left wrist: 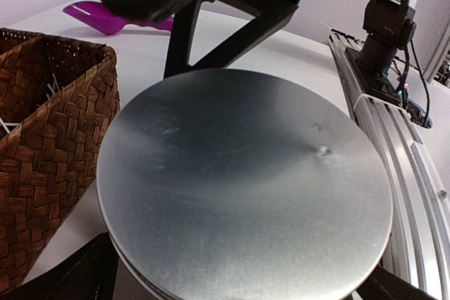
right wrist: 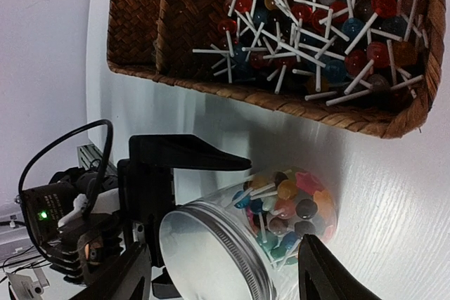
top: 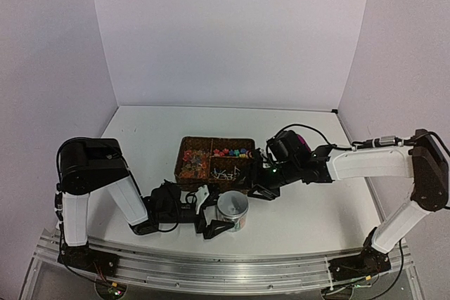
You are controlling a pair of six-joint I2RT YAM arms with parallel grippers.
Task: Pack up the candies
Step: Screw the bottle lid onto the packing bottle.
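Observation:
A clear jar (top: 232, 210) with a silver lid (left wrist: 246, 187) stands just in front of the wicker basket (top: 184, 147). It is filled with small mixed-colour candies on white sticks (right wrist: 295, 201). More candies (right wrist: 316, 26) lie in the basket's compartments. My left gripper (top: 216, 214) reaches in from the left, its jaws spread wide around the jar's sides; one finger (right wrist: 190, 152) lies along the jar. My right gripper (top: 256, 186) hovers over the lid, open and empty, its fingertips (right wrist: 323, 272) on either side of the lid and not touching it.
A magenta scoop (left wrist: 112, 15) lies on the table to the right of the basket, near my right wrist (top: 301, 138). The basket wall (left wrist: 49, 138) stands close to the jar. The aluminium rail (top: 211, 261) runs along the near edge. White walls enclose the table.

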